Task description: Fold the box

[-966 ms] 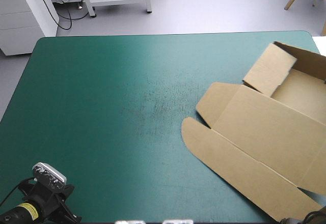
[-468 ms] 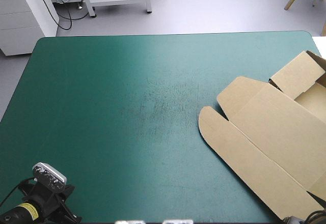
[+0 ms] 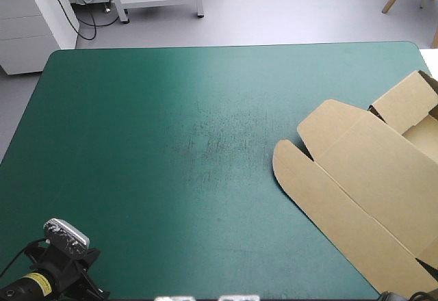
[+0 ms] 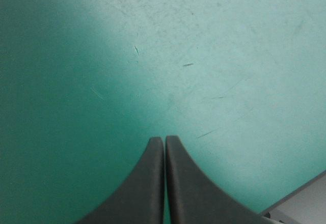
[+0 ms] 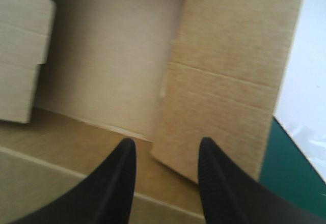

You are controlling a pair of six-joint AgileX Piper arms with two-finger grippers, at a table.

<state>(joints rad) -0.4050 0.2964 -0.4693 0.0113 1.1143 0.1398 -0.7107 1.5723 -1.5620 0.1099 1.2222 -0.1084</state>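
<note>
At the near left corner of the surface [image 3: 123, 178], the left claw [image 4: 164, 141] was closed. Its two black fingers [image 4: 147, 183] were pressed together into one pointed arch, with nothing between them. Under and ahead of it lay the teal-green cover [image 4: 214, 56], marked by a few fine scratches [image 4: 188, 64], and an edge of the surface ran close beside the claw.

At the near right corner, the right claw [image 5: 165, 147] stood open, its fingers [image 5: 119, 183] apart and gripping nothing. It hung over the brown box [image 5: 102, 71]. The view was too soft to tell whether the fingertips touched the board. Just ahead of the claw, a lighter panel [image 5: 224, 81] seemed to stand up as a wall, with a sliver of the cover showing beside it.

From above, the box [image 3: 369, 178] lay on the right part of the surface and ran out of sight at the right. Its lid lay flat, unfolded toward the middle of the surface, and ended in a narrow flap [image 3: 291, 167] with a rounded tip. Farther off, toward the far right corner, short walls [image 3: 404, 99] were raised around an open tray. Dark scuff marks [image 3: 219, 140] showed on the cover near the middle of the surface, beside the rounded flap.
</note>
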